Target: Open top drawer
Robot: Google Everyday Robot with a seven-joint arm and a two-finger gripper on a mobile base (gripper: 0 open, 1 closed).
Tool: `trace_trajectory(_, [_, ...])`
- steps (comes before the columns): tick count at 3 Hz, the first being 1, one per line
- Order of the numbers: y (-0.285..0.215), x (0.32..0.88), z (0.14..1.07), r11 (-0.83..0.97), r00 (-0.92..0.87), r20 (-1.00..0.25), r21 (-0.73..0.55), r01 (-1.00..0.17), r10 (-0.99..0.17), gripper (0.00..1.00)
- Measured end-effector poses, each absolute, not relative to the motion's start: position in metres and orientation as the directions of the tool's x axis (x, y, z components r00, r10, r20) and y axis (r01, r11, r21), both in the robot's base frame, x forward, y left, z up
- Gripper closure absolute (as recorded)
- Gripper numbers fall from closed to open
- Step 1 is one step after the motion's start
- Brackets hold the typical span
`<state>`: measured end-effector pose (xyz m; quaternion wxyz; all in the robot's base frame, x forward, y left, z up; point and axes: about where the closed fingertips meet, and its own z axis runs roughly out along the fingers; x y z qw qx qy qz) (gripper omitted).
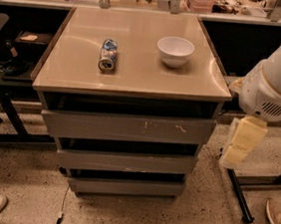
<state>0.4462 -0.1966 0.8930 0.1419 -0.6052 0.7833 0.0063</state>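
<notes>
The gripper (238, 144) hangs low off a white arm housing (275, 88); whether it is spread or closed cannot be told. The top drawer (129, 127) lies just to its left at about the same height, not touching it. Nothing lies between the two. A black stand leg (237, 194) slants down below the gripper. Two narrower drawers (125, 161) sit left and lower. Up and left on the tabletop (74, 72) stand a white bowl (175, 51) and, farther, a can (108, 55) on its side. The drawer's front faces the camera, long axis running left to right, with yellowish scratches (180, 128) near the gripper's end.
</notes>
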Motion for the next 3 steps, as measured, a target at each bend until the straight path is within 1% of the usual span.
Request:
trace_trajectory(2, [-0.159, 0.478, 0.775, 0.232, -0.213, -0.236, -0.053, -0.971, -0.948, 0.00])
trace_trajectory(3, [-0.157, 0.476, 0.772, 0.223, -0.204, -0.232, -0.060, -0.973, -0.951, 0.00])
